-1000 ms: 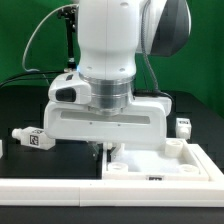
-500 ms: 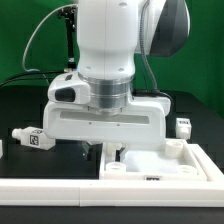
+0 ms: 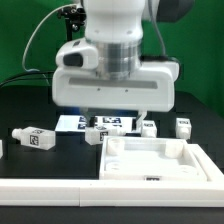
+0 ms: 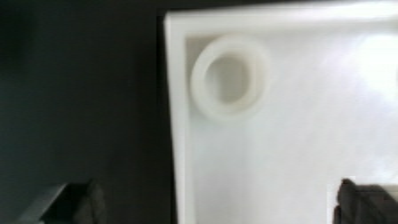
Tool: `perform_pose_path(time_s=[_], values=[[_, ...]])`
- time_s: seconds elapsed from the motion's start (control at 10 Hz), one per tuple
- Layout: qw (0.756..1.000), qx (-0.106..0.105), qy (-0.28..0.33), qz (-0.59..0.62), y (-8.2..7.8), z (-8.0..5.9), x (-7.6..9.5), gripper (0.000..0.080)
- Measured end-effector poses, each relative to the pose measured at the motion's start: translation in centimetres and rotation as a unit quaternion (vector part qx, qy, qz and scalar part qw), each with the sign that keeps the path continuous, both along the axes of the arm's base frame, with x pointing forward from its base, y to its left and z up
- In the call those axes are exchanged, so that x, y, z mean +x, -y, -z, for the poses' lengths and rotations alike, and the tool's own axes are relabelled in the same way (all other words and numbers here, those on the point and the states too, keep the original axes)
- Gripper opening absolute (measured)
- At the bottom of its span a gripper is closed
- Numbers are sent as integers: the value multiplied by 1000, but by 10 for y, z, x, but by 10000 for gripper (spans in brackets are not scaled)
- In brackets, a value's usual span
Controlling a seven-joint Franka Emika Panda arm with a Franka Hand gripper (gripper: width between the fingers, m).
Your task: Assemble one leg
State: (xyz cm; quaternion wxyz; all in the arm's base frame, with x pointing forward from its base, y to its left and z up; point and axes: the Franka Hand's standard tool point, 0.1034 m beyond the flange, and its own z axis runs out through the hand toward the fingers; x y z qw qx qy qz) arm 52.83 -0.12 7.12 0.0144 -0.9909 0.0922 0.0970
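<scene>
Several legs lie on the black table: one (image 3: 33, 138) at the exterior view's left, one (image 3: 101, 133) near the middle, one (image 3: 148, 127) and one (image 3: 182, 126) toward the right. They are stubby white posts with square tags. My gripper (image 3: 112, 112) hangs above the far edge of the large white panel (image 3: 155, 160). It is open and empty. In the wrist view the gripper (image 4: 217, 205) has its dark fingertips (image 4: 71, 203) wide apart. The panel's corner with a round socket (image 4: 231, 77) lies beneath them.
The marker board (image 3: 80, 122) lies flat behind the legs. A white rail (image 3: 50, 186) runs along the front of the table. Green backdrop and cables stand at the back.
The arm has risen from just over the panel. The legs and the marker board behind it now show.
</scene>
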Motion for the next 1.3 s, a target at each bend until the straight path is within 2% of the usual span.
perform_pose_path(time_s=[0.8, 1.0, 1.2, 1.3], values=[[1000, 4, -4, 7, 1, 4, -3, 648], [994, 32, -24, 101, 17, 6, -20, 648], [983, 74, -61, 159, 31, 5, -38, 648], [981, 76, -62, 165, 36, 4, -39, 648]])
